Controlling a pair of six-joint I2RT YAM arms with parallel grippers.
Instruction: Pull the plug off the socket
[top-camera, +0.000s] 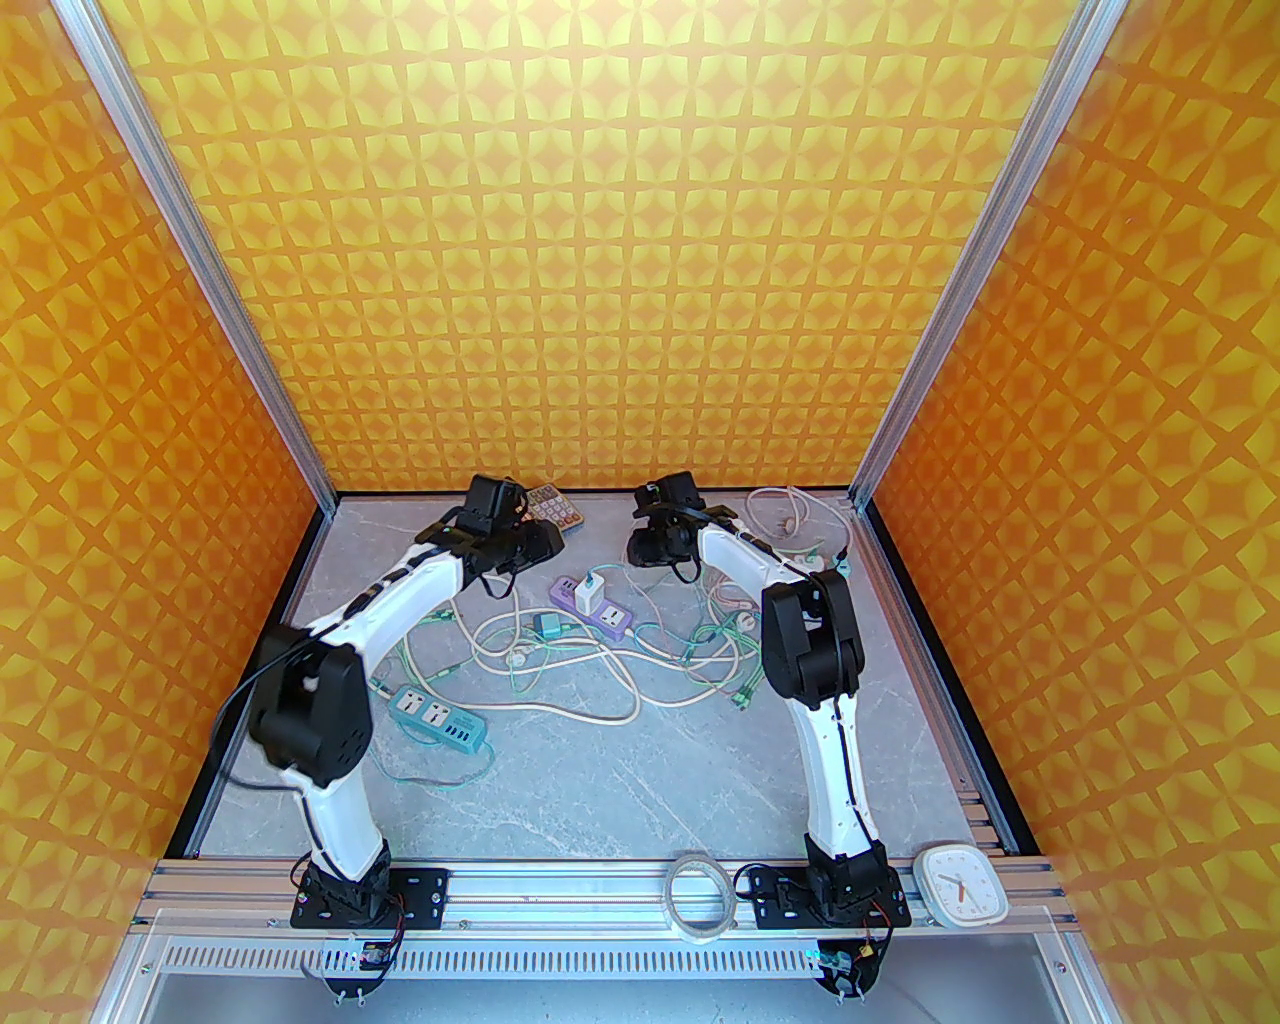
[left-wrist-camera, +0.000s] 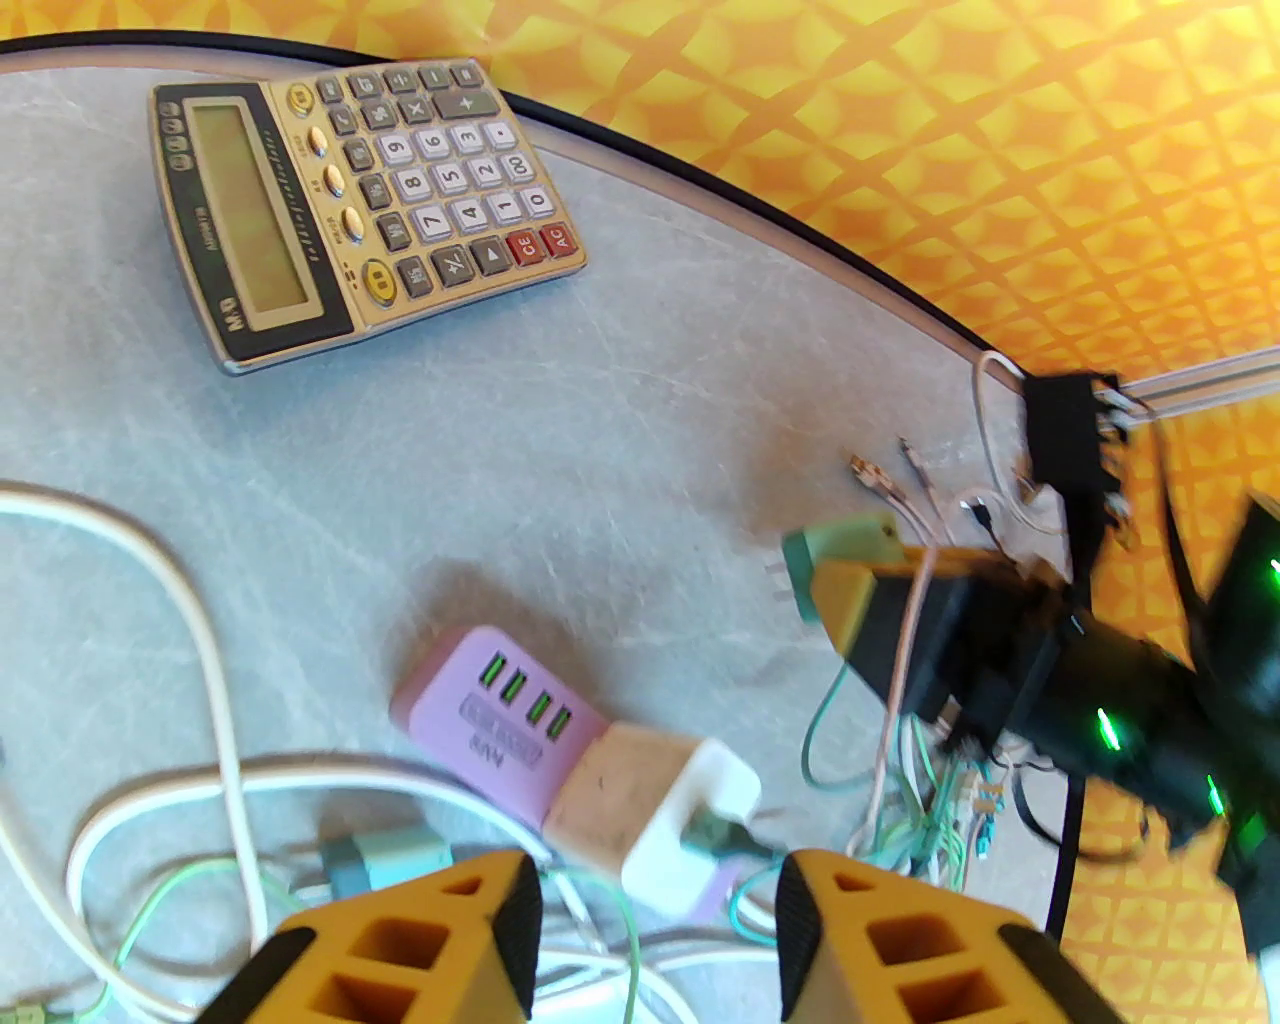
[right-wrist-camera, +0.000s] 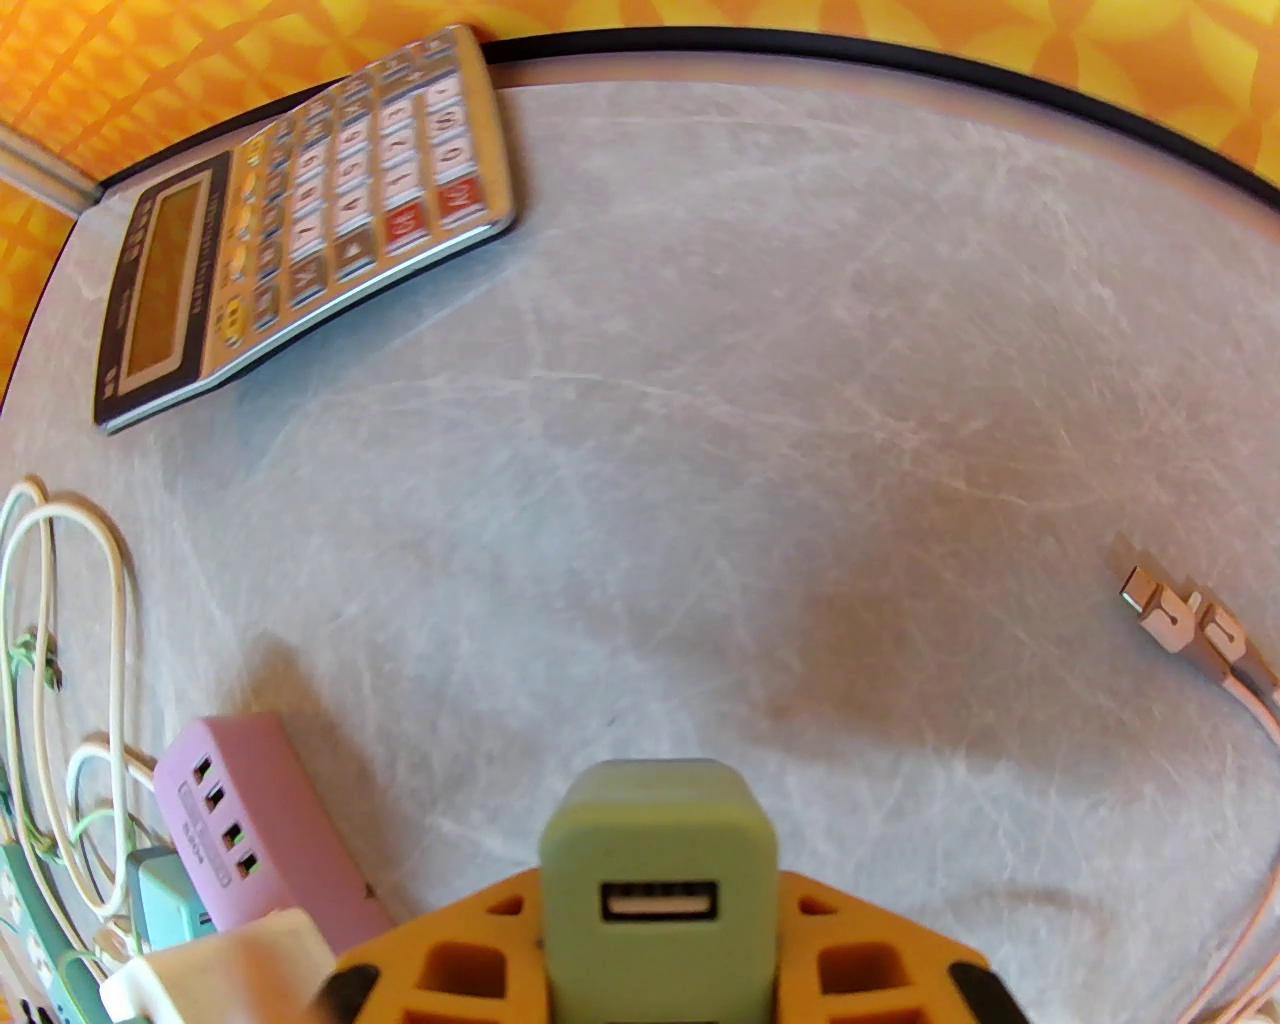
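- At the near rail, a roll of tape (top-camera: 700, 890) and a white clock (top-camera: 960, 885) sit right of centre.
- Farther in on the left, a teal power strip (top-camera: 440, 720) lies among tangled cables (top-camera: 560, 670).
- Mid-table, the purple power strip (left-wrist-camera: 500, 720) lies flat with a white adapter (left-wrist-camera: 665, 810) plugged into it.
- Your left gripper (left-wrist-camera: 655, 900) hangs just above that adapter, fingers spread and holding nothing.
- Your right gripper (right-wrist-camera: 655, 910) clamps the green plug (right-wrist-camera: 660, 830), raised to the right of the purple strip, its prongs bare and clear of any socket.
- Near the far edge, a calculator (left-wrist-camera: 340, 200) lies flat.
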